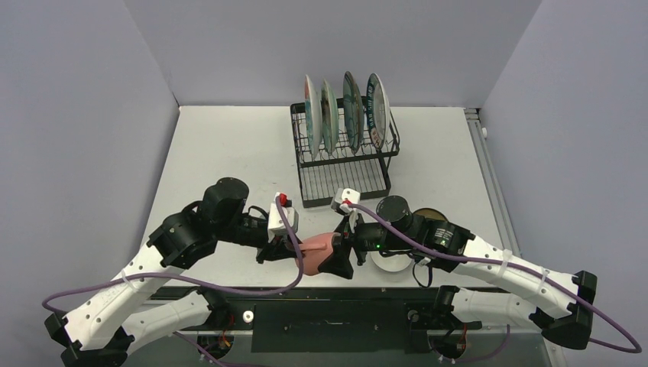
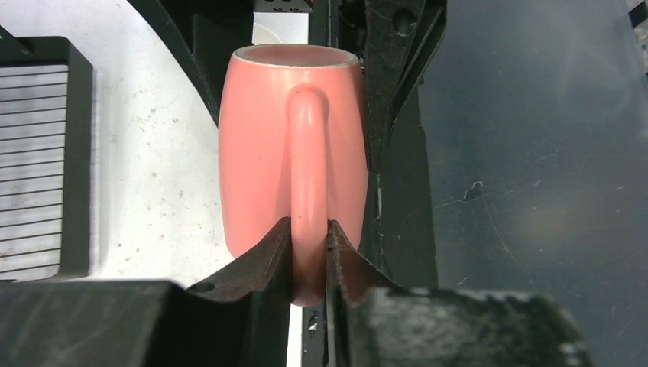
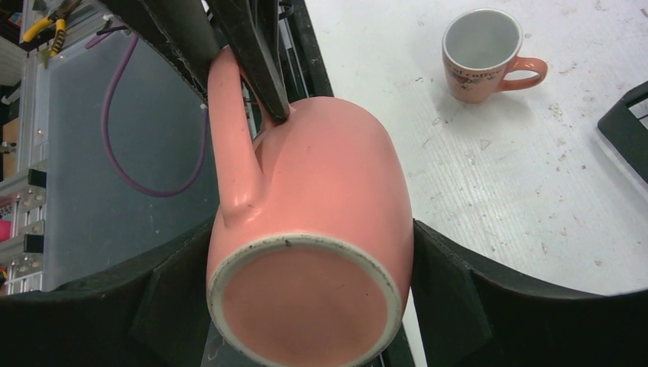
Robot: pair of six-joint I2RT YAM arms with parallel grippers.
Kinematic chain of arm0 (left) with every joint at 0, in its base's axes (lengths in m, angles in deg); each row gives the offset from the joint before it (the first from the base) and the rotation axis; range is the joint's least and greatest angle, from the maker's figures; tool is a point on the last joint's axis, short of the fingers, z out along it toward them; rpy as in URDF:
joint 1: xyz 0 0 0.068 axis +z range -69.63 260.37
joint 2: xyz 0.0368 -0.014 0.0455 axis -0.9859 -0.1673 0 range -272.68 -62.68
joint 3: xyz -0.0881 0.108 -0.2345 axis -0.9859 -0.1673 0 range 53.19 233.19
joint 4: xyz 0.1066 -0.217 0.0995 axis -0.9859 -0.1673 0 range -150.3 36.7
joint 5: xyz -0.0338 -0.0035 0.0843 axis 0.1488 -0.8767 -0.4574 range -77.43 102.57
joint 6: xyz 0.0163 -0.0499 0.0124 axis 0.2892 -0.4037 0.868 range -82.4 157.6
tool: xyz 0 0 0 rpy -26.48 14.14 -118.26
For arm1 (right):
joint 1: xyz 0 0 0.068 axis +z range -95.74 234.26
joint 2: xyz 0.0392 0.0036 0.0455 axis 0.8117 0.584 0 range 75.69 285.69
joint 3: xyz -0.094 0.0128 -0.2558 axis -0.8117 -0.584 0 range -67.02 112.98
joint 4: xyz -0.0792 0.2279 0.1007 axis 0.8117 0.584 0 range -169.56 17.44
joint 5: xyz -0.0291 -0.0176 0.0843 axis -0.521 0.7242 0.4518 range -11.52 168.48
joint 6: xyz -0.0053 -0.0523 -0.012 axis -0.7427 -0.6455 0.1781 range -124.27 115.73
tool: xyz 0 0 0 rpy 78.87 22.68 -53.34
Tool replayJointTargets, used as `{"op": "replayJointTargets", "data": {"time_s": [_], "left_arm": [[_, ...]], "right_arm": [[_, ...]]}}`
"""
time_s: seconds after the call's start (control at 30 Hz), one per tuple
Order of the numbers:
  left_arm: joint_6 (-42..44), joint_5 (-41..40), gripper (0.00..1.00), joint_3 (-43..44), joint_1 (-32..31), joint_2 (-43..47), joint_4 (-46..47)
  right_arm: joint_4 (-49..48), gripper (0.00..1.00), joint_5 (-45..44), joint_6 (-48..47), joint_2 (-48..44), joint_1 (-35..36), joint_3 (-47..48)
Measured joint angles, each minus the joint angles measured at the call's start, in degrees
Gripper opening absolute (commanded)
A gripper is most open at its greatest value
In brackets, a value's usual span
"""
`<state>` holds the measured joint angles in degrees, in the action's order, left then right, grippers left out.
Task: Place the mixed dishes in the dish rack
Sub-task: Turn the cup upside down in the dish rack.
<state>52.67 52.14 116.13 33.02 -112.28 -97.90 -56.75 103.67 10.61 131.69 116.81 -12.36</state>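
L fingers (image 2: 264, 258) snug(?) astride mug (image 2: 256, 153) handle (image 2: 308, 176)

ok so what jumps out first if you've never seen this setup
A pink mug, held on its side near the table's front edge by both arms at once: the left gripper pinches its handle, the right gripper clamps its body. Behind it, four plates stand upright in the black dish rack. A second pink mug stands on the table.

Grey walls (image 1: 69, 115) flank a scuffed white table (image 1: 229, 145); a yellow-handled tool (image 3: 47, 21) lies beyond it.
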Motion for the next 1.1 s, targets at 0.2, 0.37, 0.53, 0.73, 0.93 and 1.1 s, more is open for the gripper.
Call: {"op": "replayJointTargets", "data": {"time_s": [0.2,0.37,0.53,0.73,0.93,1.1], "left_arm": [[0.5,0.6,0.00,0.0,-0.2,0.1,-0.7],[-0.4,0.5,0.00,0.0,-0.2,0.4,-0.2],[-2.0,0.4,0.00,0.0,-0.2,0.2,1.8],[-5.0,0.7,0.00,-0.8,-0.3,0.2,6.3],[-10.4,-1.7,0.00,-4.3,0.4,2.9,9.0],[-15.0,-3.2,0.00,-7.6,0.9,4.0,11.6]], "right_arm": [[0.2,0.31,0.7,0.4,-0.1,0.0,0.0],[0.1,0.50,0.6,0.7,-0.4,0.0,0.0],[0.0,0.66,-0.6,0.8,-2.5,-0.3,-0.3],[-0.1,0.80,-2.5,0.8,-5.9,-0.8,-1.3],[-0.6,0.86,-4.1,-0.6,-9.9,-1.1,-2.2],[-2.3,0.89,-4.5,-1.4,-13.9,-1.1,-3.9]]}}
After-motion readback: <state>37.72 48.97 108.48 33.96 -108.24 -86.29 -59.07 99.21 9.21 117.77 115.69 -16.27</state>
